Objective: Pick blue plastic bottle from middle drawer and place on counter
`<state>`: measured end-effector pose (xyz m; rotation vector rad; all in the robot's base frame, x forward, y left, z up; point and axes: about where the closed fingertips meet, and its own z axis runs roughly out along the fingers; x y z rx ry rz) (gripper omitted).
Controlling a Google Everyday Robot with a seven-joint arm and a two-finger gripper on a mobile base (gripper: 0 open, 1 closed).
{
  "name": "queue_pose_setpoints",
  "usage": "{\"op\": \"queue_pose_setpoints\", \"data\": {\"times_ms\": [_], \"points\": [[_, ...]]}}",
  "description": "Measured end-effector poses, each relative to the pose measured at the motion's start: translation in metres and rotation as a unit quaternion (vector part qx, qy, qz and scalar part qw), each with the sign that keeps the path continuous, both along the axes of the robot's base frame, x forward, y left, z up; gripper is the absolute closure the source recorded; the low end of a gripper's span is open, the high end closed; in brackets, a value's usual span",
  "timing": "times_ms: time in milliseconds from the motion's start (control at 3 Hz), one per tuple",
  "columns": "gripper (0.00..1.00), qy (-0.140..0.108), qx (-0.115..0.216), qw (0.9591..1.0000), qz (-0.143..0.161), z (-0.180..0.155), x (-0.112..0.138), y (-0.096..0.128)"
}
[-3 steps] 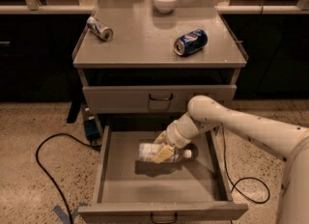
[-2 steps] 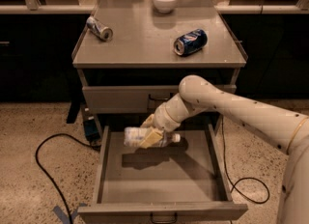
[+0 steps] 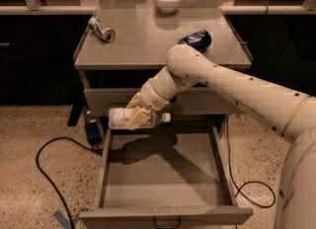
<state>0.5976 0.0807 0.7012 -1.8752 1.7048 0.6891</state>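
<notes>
We see the robot's cream two-fingered hand (image 3: 138, 116) closed on the small clear plastic bottle with a pale label and white cap (image 3: 116, 118). The hand holds the bottle level in the air over the back left corner of the wide grey metal middle drawer (image 3: 163, 183), which is pulled out, and the cap points towards the drawer's right side. The yellowish fingers (image 3: 139, 119) cover the bottle's middle, so most of the label is hidden and we can read no writing on it. The drawer's small dark loop handle (image 3: 166, 221) is cut by the lower edge.

Above and behind the drawer lies the flat grey metal tabletop (image 3: 148, 40). On it the arm's elbow hides part of a dark blue soda can (image 3: 197, 39), whose white and red marking we cannot read.

We count one bottle, two cans and one white bowl (image 3: 168, 1). The second can is a silver one lying on its side (image 3: 101, 29) over the drawer's left. Two black cables lie on the floor, one to the left of the drawer (image 3: 42, 171) and one to the right (image 3: 249, 191).
</notes>
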Motion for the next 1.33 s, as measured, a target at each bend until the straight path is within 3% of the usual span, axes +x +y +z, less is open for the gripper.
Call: {"op": "queue_pose_setpoints", "data": {"times_ms": [333,667,1000,1333], "points": [[1.00,0.000,0.000,1.0000,0.000,0.000,0.000,0.000],[1.00,-0.035,0.019,0.9992,-0.001,0.044,0.015,-0.004],[1.00,-0.084,0.059,0.9946,0.015,0.115,0.028,0.002],[1.00,-0.134,0.087,0.9867,0.031,0.184,0.039,0.009]]}}
